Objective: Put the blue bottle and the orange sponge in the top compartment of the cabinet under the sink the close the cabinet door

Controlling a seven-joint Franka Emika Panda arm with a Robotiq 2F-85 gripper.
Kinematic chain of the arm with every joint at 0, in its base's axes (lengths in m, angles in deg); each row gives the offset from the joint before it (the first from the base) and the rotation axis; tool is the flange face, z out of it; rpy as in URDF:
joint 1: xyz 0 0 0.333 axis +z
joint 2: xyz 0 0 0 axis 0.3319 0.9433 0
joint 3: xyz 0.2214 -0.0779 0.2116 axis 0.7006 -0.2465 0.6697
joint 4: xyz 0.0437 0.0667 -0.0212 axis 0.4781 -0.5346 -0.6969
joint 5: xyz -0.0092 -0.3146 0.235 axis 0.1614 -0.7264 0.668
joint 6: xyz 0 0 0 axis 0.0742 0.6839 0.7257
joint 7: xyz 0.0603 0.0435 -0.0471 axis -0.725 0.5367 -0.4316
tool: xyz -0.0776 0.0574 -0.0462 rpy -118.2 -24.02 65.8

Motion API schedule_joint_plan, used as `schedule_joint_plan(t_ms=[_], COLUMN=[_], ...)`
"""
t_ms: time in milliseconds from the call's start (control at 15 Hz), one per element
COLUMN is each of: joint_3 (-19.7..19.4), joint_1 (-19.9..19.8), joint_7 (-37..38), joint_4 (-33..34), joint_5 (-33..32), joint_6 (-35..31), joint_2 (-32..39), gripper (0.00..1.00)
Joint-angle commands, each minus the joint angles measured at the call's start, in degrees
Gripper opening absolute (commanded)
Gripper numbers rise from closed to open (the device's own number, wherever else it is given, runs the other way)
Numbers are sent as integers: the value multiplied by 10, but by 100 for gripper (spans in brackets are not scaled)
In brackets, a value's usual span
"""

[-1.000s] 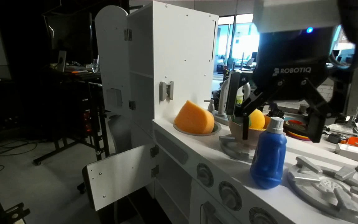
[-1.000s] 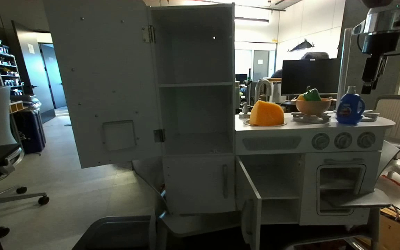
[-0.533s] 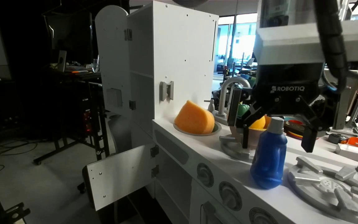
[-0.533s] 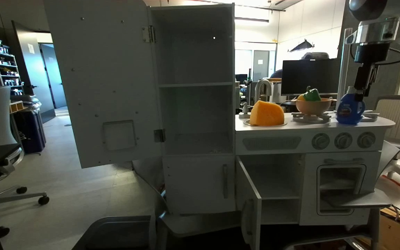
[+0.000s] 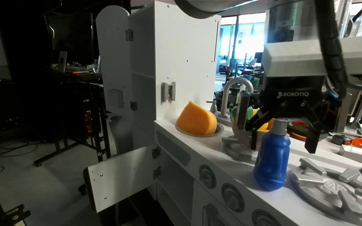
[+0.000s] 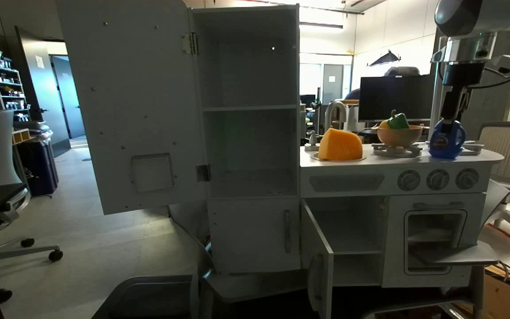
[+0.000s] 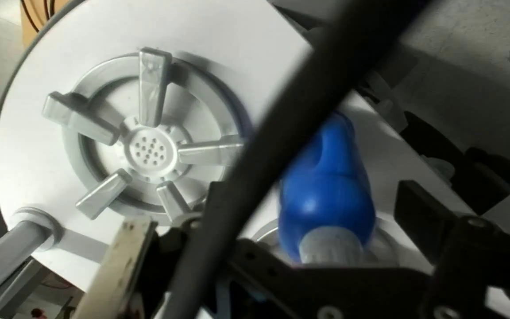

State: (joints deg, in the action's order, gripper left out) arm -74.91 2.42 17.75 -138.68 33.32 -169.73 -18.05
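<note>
End effector point(image 5: 283, 145): lowered since a second ago, spread wide to either side of the upright blue detergent bottle point(image 5: 271, 163); your pickup probably comes next.

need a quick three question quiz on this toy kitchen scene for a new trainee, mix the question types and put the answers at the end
1. True or false: the cabinet door under the sink stands open.
2. Fill the gap: the (blank) sits in the sink, poking up above its rim.
3. Choose one. How do the fingers stand at the blue bottle?
a) shut on it
b) open, not gripping it
c) out of sight in every view

Key:
1. True
2. orange sponge
3. b
</note>
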Motion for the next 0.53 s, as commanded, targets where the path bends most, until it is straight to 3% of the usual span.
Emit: schedule_joint_plan(t_ms=[0, 333, 467], joint_3=[15, 16, 18], joint_1=[-25, -29, -31], joint_7=[-18, -13, -14], joint_4=[24, 31, 31], joint_5=[19, 19, 20], joint_6=[0, 9, 6], joint_2=[9, 3, 6], gripper=[65, 27, 25])
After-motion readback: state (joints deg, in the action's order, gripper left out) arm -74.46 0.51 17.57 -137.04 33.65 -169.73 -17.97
